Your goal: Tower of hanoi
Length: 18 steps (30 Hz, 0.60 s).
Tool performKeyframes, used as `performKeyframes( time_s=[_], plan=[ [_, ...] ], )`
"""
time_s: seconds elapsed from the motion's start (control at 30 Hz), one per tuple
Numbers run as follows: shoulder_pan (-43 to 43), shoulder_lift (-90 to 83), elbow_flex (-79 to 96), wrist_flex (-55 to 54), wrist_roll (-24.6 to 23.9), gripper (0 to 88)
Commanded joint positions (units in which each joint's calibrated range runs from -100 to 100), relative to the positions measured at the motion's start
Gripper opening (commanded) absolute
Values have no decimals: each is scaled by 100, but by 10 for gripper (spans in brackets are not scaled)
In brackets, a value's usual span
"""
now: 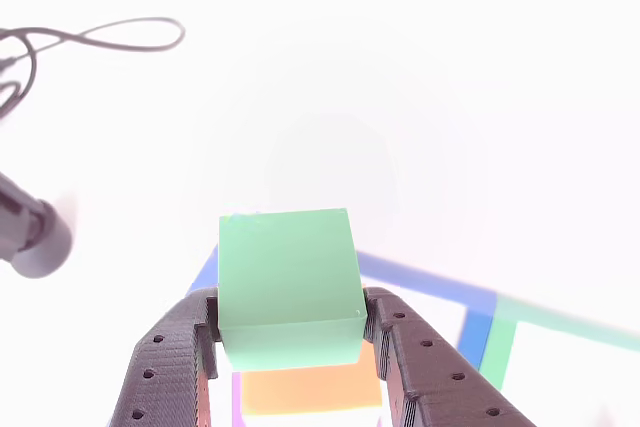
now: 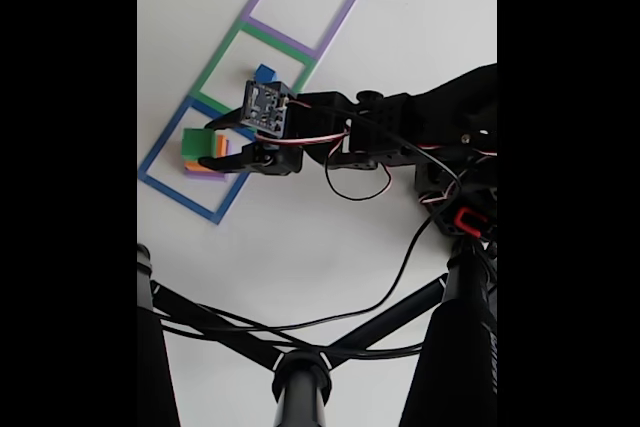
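On the white surface (image 2: 300, 247) lies a strip of three flat square outlines, and the stack of foam blocks sits inside the blue outline (image 2: 165, 184) at the near end in the fixed view. From the purple slab (image 2: 207, 175) at the bottom, the stack rises through the orange block (image 1: 310, 392) to the green block (image 1: 290, 287) on top. The jaws (image 1: 290, 332) are clenched on the green block's sides, and a small blue cube (image 2: 264, 73) appears to rest by the green outline (image 2: 225, 57), though it is hard to make out.
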Motion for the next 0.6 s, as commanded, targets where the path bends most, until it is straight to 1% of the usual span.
performKeyframes(
  time_s=[0.0, 0.57],
  plan=[
    [-2, 75, 12, -428, 39, 63],
    [75, 665, 157, -1117, 39, 62]
  ],
)
